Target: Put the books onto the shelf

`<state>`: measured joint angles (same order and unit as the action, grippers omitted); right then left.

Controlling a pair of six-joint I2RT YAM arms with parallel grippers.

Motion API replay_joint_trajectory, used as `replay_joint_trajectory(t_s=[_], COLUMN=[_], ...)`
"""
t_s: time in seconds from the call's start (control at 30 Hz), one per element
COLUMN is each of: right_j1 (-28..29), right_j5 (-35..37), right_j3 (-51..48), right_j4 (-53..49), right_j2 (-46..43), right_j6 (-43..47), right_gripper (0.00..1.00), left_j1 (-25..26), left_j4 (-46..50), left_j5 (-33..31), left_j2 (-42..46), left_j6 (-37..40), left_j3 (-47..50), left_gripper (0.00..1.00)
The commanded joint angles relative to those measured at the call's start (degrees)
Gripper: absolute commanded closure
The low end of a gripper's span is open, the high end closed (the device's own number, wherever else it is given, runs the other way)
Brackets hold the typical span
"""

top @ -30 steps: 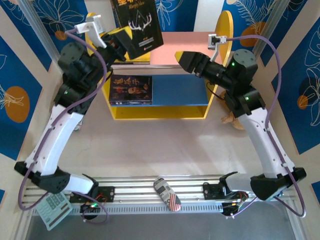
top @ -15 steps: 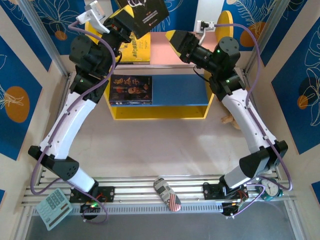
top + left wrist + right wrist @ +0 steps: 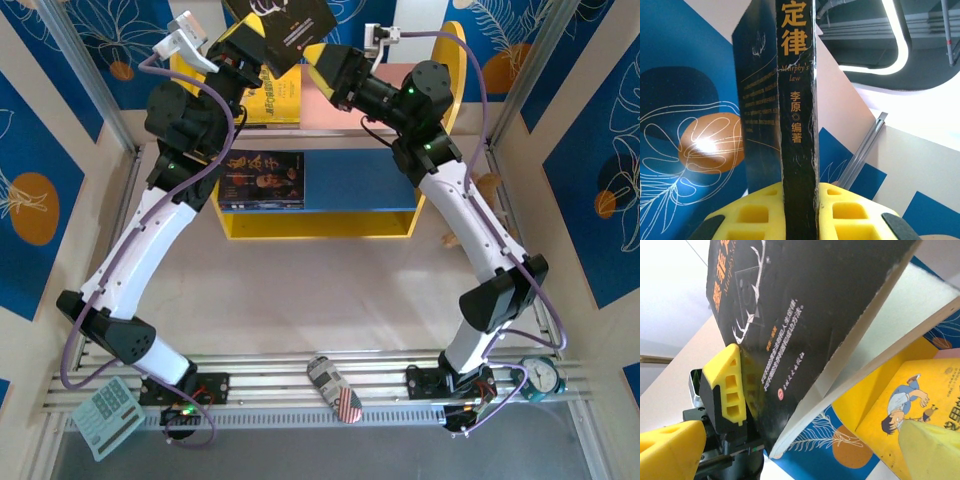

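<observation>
My left gripper (image 3: pixel 248 40) is shut on a black book with a gold title (image 3: pixel 282 28) and holds it raised above the left end of the shelf (image 3: pixel 360 182). In the left wrist view the book's spine (image 3: pixel 799 125) stands upright, pinched between the yellow pads of the left gripper (image 3: pixel 800 212). My right gripper (image 3: pixel 322 62) is open just right of that book, above the pink top board (image 3: pixel 340 110). In the right wrist view the black book (image 3: pixel 805 305) hangs ahead of the open right gripper (image 3: pixel 800 455). A yellow book (image 3: pixel 272 100) lies on the top board. A dark book with an orange panel (image 3: pixel 262 180) lies on the blue lower board.
A grey keypad (image 3: pixel 105 415), a striped can (image 3: pixel 335 388) and a small clock (image 3: pixel 540 378) lie along the metal rail at the near edge. A small tan figure (image 3: pixel 487 185) sits right of the shelf. Blue patterned panels wall the sides and back.
The left arm has lifted the black book higher and tilted it. The right gripper has swung left along the top board toward the book, and its jaws have opened wider.
</observation>
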<state>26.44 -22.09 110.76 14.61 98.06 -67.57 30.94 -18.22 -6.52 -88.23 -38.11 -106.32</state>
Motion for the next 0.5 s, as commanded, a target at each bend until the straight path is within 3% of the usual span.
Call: replay_joint_trajectory(t_s=[0.0,0.27,0.47], right_j1=[0.7,0.9,0.6], right_j5=[0.9,2.9,5.0], right_j3=[3.4,7.2,9.3], right_j4=[1.9,5.1,6.0], right_j2=[2.0,6.5,8.4], right_j6=[-1.4,-5.1,-6.3], right_gripper=[0.01,0.0,0.14], left_j1=[0.6,0.9,1.3], left_j4=[-8.7,-11.6,-14.9], left_j5=[-0.2,-0.6,-4.6], left_j2=[2.2,3.1,5.5], left_j6=[-1.6,-3.7,-4.1], left_j3=[0.1,3.3,9.0], left_gripper=[1.0,1.0,1.0])
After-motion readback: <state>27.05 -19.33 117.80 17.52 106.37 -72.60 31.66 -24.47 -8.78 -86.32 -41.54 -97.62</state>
